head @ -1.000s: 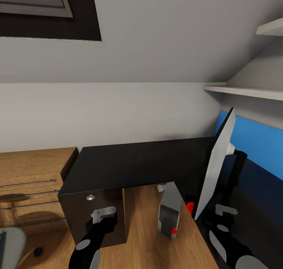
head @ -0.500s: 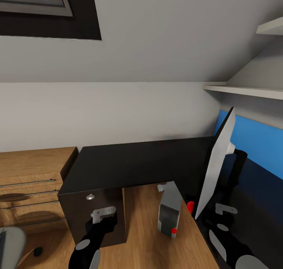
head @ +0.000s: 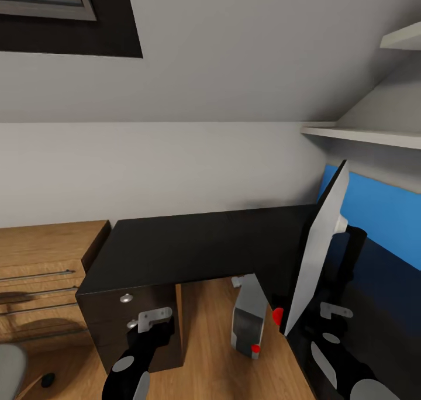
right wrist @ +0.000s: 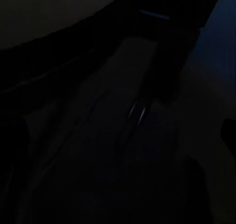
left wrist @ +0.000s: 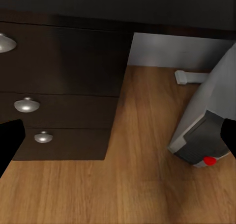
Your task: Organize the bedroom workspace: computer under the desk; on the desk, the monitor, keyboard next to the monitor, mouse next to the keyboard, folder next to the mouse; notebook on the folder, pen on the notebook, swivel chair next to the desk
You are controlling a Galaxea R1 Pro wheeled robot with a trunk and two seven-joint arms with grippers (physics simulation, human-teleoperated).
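Observation:
The black-topped desk [head: 193,242] stretches ahead, its blue back panel [head: 380,213] at the right. On it stands the monitor [head: 316,254], seen nearly edge-on with its pale grey back toward me. The light grey computer [head: 248,318] stands tilted on the wooden floor under the desk corner, and the left wrist view catches its computer [left wrist: 206,126] beside the drawers. A grey bit of the swivel chair [head: 9,365] shows at the bottom left. My left gripper [head: 153,318] hangs in front of the drawer unit [head: 134,324], open and empty [left wrist: 118,145]. My right gripper [head: 336,313] hovers low beside the monitor, over dark desk surface [right wrist: 118,116], fingertips [right wrist: 229,131] apart at the frame edge.
A light wooden dresser [head: 41,271] stands left of the desk, against the white wall. White shelves [head: 362,135] jut out at the upper right under the sloped ceiling. A chair castor [head: 47,380] rests on the floor at the bottom left.
The whole picture has shifted a little, with desk, dresser and computer sliding left and down, so the camera has moved. Both arms keep the same pose.

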